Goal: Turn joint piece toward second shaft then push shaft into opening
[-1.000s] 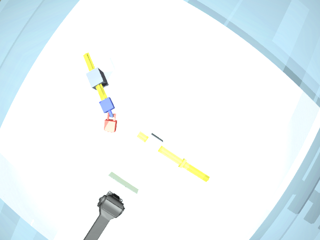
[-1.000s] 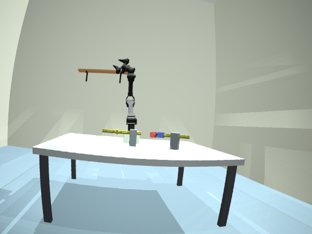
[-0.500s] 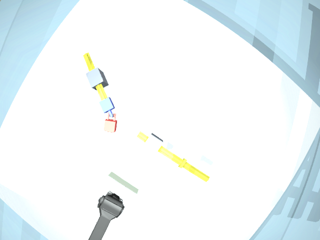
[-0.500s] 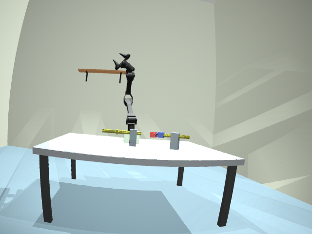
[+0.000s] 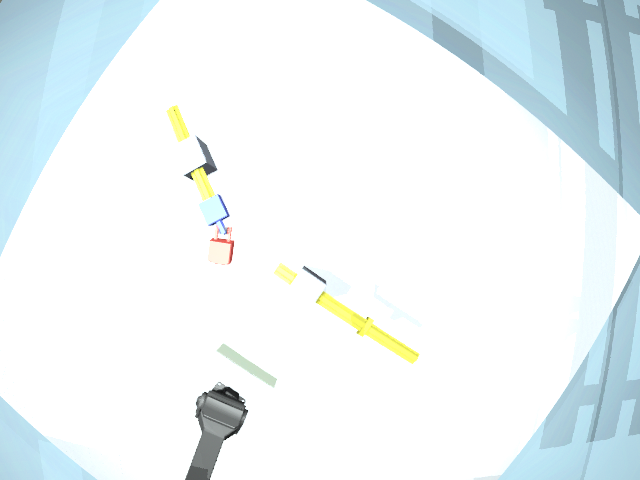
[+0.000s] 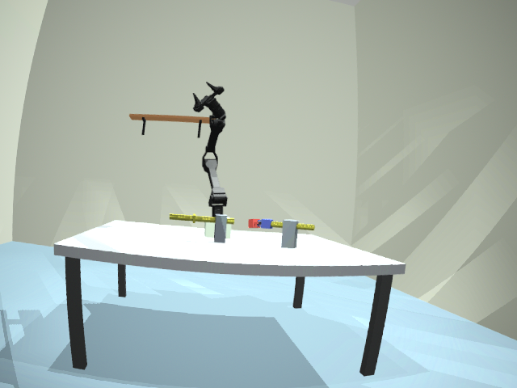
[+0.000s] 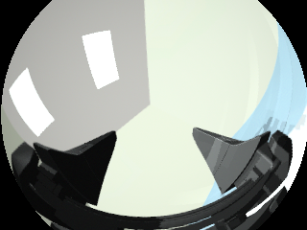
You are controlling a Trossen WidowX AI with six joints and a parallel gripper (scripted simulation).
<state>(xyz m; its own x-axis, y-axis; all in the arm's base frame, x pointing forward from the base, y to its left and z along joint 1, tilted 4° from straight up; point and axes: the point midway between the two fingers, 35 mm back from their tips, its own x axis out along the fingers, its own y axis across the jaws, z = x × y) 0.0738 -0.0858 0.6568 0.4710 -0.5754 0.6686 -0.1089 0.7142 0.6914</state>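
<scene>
Wide-fingered and holding nothing, your black two-fingered claw [image 6: 204,92] [image 7: 154,130] hangs high over the white rectangular counter [image 6: 233,267]. Take the red square hinged joint piece [image 5: 220,251] [image 6: 253,223] as landmark: your claw is well above it, toward the arm's side. The yellow flanged sliding shaft [image 5: 338,310] [image 6: 183,217] points its near end toward it, at an angle, well apart. You likely need to descend to it first.
</scene>
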